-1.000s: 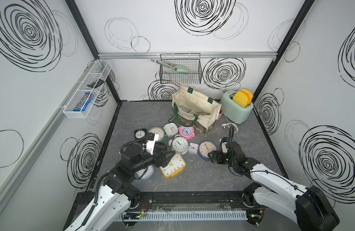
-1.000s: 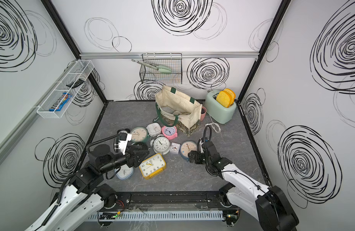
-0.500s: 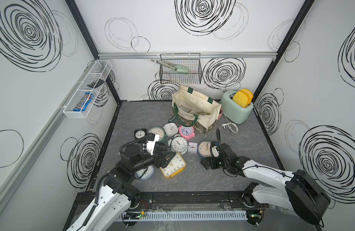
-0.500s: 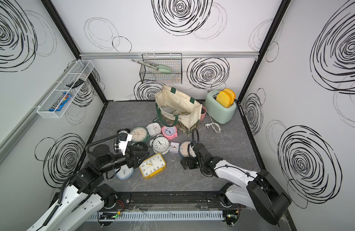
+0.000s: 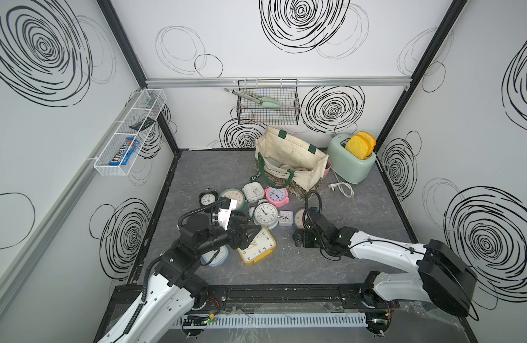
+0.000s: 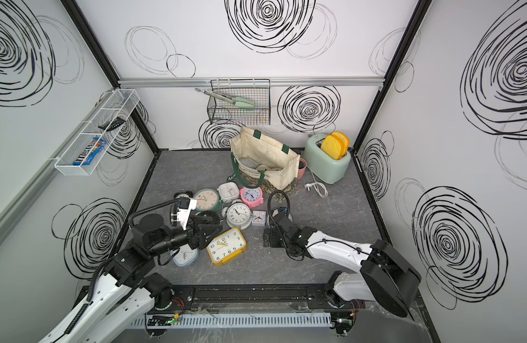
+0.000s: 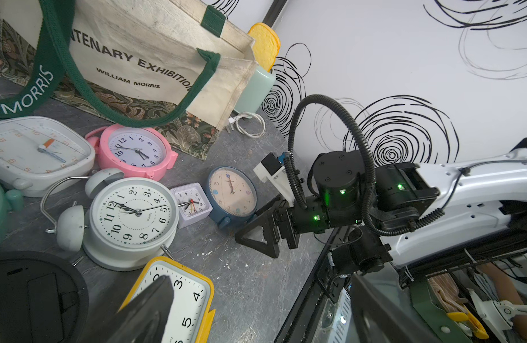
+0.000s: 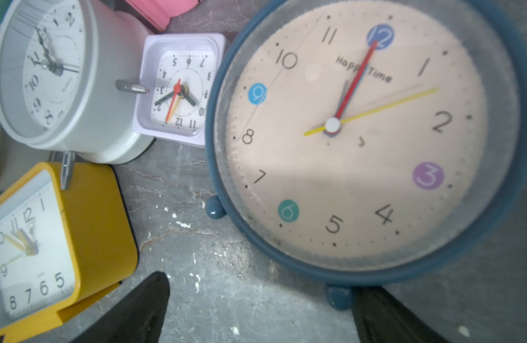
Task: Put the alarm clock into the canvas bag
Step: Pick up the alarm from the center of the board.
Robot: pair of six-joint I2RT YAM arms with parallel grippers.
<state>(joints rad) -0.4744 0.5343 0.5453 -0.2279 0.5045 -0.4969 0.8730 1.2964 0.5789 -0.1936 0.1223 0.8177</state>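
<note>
left jaws released – over yellow rectangular alarm clock [image 5: 257, 245] | right jaws released – just beside round dark-blue alarm clock [image 8: 366, 142] | cream green-handled canvas bag [image 5: 286, 148] at bench [image 5: 360, 208] far edge

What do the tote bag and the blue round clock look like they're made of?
The canvas bag: woven cream cloth, matte and slightly stained, creased, with ribbed green webbing handles. The blue round clock: probably smooth moulded plastic, glossy on its feet; clear front cover, plastic or glass, cannot tell.
</note>
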